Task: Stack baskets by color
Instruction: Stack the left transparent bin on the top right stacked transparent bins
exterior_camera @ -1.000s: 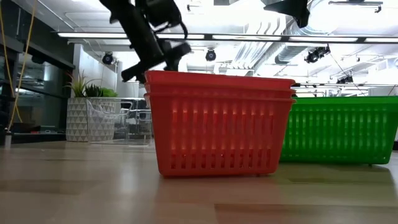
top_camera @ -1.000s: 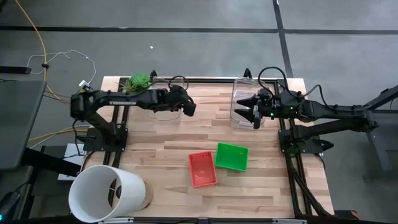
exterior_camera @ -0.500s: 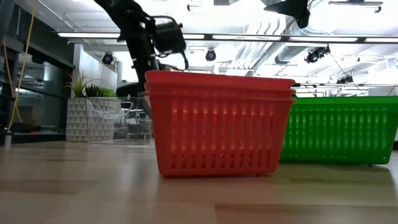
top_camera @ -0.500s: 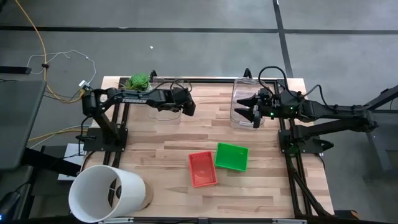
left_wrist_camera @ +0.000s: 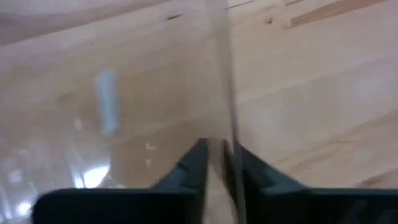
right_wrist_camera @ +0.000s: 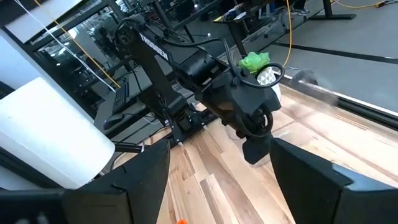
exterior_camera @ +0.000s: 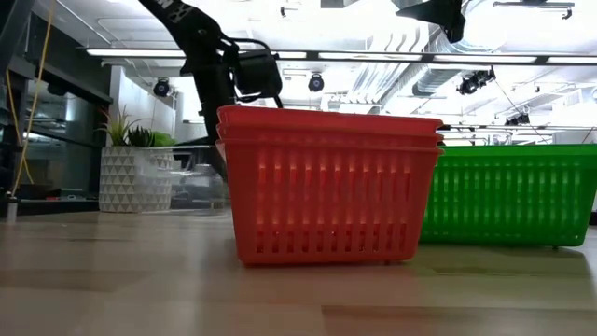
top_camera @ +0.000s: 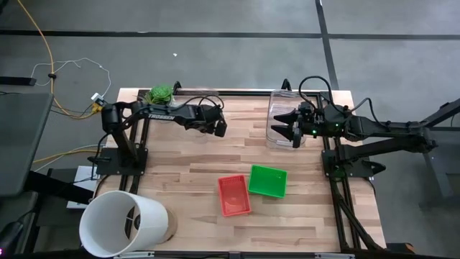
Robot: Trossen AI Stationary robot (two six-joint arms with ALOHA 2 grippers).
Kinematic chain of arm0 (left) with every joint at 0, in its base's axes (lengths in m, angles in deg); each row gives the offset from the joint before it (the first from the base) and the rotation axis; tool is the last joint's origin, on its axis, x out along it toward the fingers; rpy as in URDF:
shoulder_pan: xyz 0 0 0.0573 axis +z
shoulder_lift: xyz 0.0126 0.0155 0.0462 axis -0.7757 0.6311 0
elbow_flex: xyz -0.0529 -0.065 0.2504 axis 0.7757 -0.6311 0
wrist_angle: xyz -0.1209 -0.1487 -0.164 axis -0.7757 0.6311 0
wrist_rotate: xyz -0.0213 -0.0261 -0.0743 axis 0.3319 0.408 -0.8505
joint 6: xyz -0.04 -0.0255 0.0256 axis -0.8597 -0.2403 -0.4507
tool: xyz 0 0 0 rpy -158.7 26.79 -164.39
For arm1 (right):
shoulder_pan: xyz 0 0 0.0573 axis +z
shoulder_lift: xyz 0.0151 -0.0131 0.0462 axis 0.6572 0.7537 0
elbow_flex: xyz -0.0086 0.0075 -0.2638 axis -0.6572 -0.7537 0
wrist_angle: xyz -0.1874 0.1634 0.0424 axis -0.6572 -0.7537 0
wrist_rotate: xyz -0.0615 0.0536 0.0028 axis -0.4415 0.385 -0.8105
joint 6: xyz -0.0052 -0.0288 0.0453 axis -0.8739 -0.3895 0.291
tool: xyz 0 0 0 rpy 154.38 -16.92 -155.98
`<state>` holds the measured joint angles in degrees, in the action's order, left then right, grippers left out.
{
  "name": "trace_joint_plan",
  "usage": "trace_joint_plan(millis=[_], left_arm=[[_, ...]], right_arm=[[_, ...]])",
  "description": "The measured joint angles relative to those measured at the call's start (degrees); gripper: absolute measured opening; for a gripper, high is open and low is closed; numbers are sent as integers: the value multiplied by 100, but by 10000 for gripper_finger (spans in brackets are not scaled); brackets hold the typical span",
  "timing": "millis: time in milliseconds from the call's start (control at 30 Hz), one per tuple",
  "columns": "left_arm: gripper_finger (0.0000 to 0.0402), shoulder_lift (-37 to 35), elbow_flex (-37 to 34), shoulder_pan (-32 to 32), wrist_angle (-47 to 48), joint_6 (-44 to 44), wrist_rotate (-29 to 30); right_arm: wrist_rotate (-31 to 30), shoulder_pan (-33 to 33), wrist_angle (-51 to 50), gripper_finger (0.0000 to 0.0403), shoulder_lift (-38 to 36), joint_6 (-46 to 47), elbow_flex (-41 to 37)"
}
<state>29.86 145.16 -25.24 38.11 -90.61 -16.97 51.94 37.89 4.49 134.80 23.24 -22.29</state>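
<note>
Two red baskets sit nested in the table's near middle, with a green basket right beside them; in the low view the red stack stands in front and the green one to its right. My left gripper is down at the clear bin by the far left edge, its fingers shut around the bin's wall. My right gripper hovers open above a second clear bin at the far right. Neither gripper is near the baskets. My left gripper has the clear bin's thin upright wall between its two fingers, one on each side of it. The fingers come from above, slanting down. The bin stays on the table.
A big white bucket lies at the near left corner. A small green plant stands at the far left edge behind the clear bin. Bare wood lies between the bins and the baskets.
My left gripper has sunk toward the table and tipped further downward, coming onto the wall of the left clear bin. The baskets have kept their places.
</note>
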Motion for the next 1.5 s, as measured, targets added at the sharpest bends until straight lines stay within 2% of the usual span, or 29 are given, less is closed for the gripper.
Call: trace_joint_plan(millis=[67, 233, 333, 500, 600, 733, 967, 1100, 1300, 1400, 1500], left_arm=[[14, -52, -8, 4, -112, 163, -144], [10, -292, -10, 14, -160, 279, -198], [2, -690, -8, 21, -367, 483, -164], [0, -1589, -8, -73, -704, 531, -119], [0, -2053, 135, -301, -907, 534, 87], [0, -2176, 648, -772, -858, 662, 424], [0, -1410, 1895, -1483, -1207, 848, 856], [0, -717, 2451, -1558, -1941, 757, 605], [0, 276, 3167, -1556, -3077, 604, -63], [0, 672, 3503, -1561, -3128, 677, -99], [0, 1019, 3591, -1556, -3674, 716, -119]], right_arm=[[0, 0, 0, 263, 1, 4, 0], [-3, -1, 3, 263, 2, 4, 0], [-6, -2, 189, 263, -8, 37, 0], [-23, -2, 1125, 263, -205, 32, 0], [-310, 0, 1414, 263, -398, -146, 8], [-856, -2, 1137, 263, -540, -473, 274], [-2278, -3, -363, 263, -389, -771, 1203], [-2874, -4, -1100, 263, -246, -775, 1584], [-3165, -4, -1287, 263, -200, -774, 1698], [-3250, -4, -1282, 263, -200, -774, 1698], [-3376, -4, -1283, 263, -195, -776, 1698]])
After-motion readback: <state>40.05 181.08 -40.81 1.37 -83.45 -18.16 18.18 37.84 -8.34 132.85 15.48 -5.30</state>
